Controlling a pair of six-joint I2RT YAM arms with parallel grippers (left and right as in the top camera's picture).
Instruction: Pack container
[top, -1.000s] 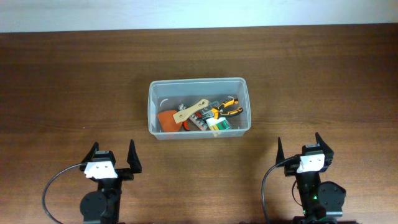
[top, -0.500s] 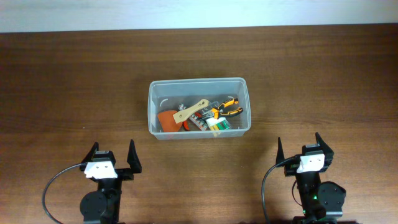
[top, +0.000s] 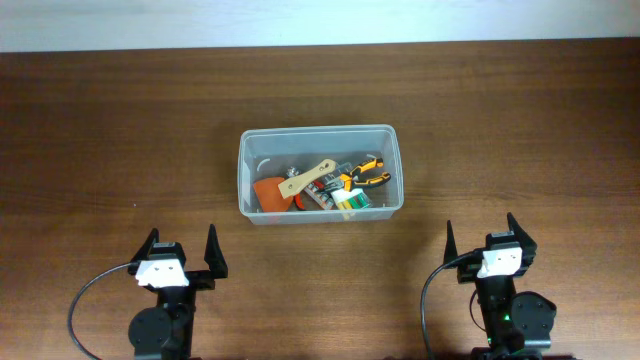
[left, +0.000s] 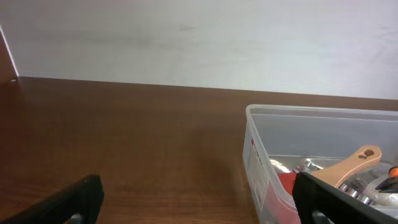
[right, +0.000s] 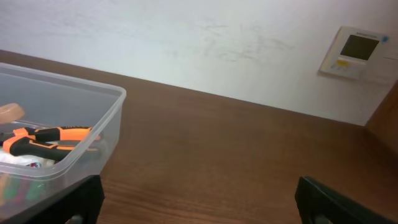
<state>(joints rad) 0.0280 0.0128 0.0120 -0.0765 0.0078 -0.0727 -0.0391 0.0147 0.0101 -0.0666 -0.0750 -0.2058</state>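
The container (top: 246, 170) is a clear plastic bin at the table's middle. It holds a wooden-handled tool (top: 306, 179), orange-and-black pliers (top: 366, 172), a red piece (top: 269, 193) and other small items. It also shows at the right of the left wrist view (left: 261, 155) and at the left of the right wrist view (right: 93, 124). My left gripper (top: 182, 251) is open and empty near the front edge, left of the bin. My right gripper (top: 483, 240) is open and empty near the front edge, right of the bin.
The dark wood table (top: 120, 130) runs back to a white wall (left: 199, 37). A wall thermostat (right: 357, 53) shows at the upper right in the right wrist view.
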